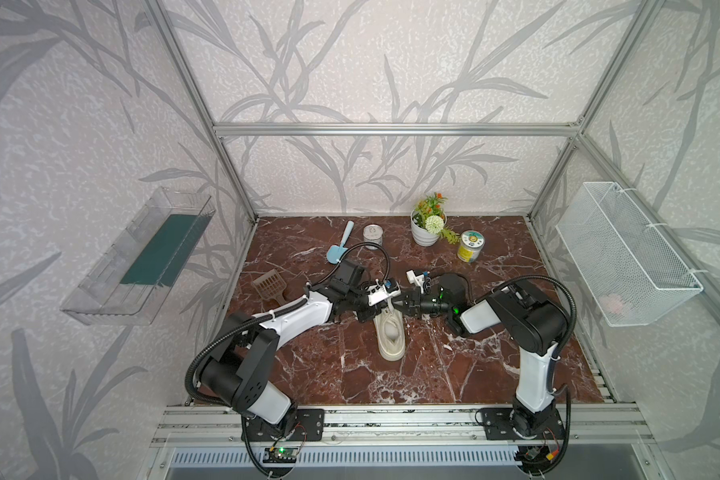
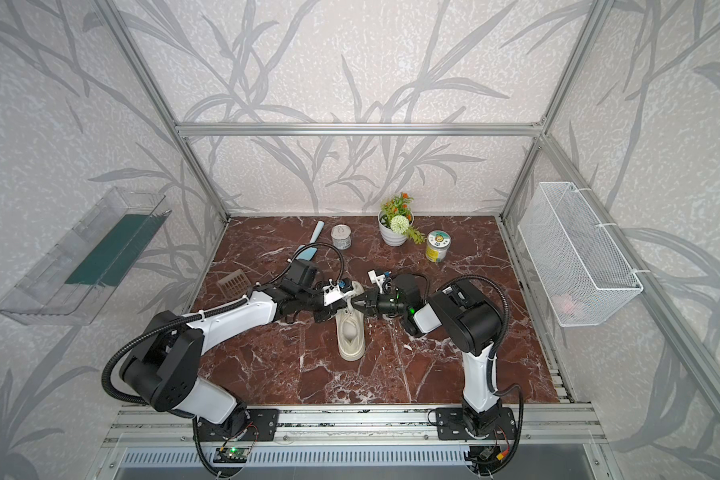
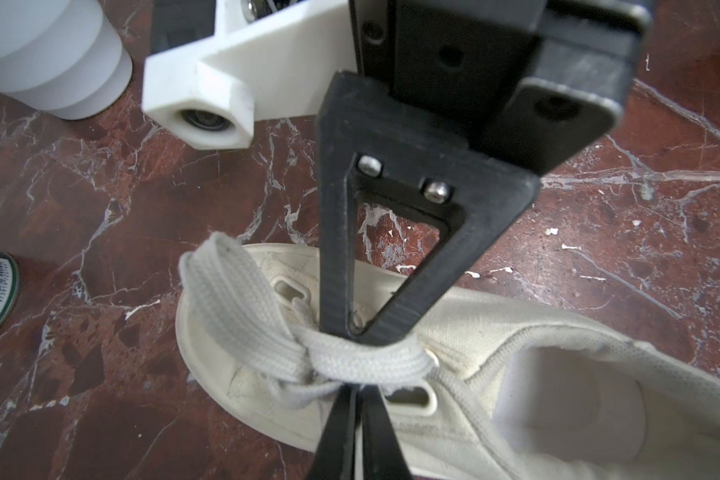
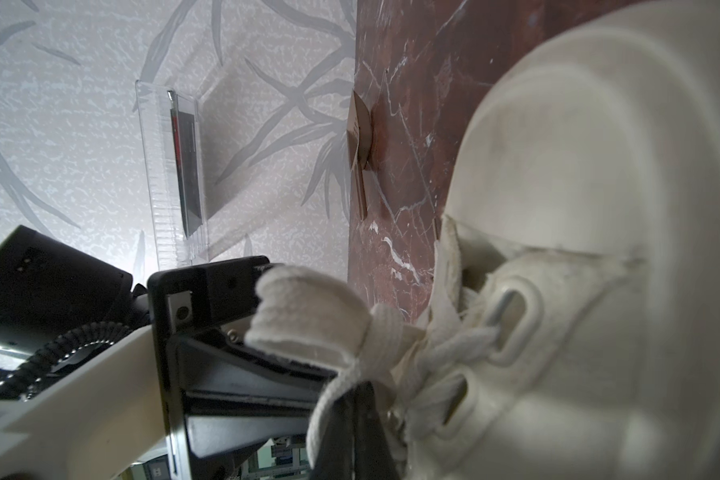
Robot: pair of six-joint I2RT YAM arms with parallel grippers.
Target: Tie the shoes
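So there's one cream sneaker (image 1: 391, 340) sitting on its sole right in the middle of the red marble table (image 1: 474, 365), toe toward the back wall, heel toward the arm bases. Both arms meet over the front of it, right above the laces (image 3: 366, 365).

The left gripper (image 3: 356, 409) has its fingers squeezed almost together, with the flat lace pinched right at the tips where the strands cross. The right gripper (image 4: 354, 409) comes in from the opposite side and is closed all the way. In the right wrist view a strand of lace runs down into its fingers, so it looks like it has hold of that too. The two grippers are nearly tip to tip. A folded loop (image 3: 233, 299) of lace sticks up just beside the crossing, over the toe.

Containers:
- The clear plastic bin (image 1: 100, 270) on the left wall has one flat dark green thing (image 1: 163, 253) in it.
- The white wire basket (image 1: 624, 249) on the right wall has something small and pale pink (image 1: 614, 303) at the bottom, and I can't tell what it is.
- One white ribbed pot (image 1: 425, 235) by the back wall holds a fake plant (image 1: 431, 210) with green leaves, orange bits and a white pom flower.

There are two cans, both closed. One is a silver can (image 1: 373, 237) left of the pot, and the other is a yellow can (image 1: 470, 247) with a green lid to the right of it. There are also two scoops: a blue scoop (image 1: 339, 248) near the silver can and a brown slotted scoop (image 1: 271, 284) by the left edge.
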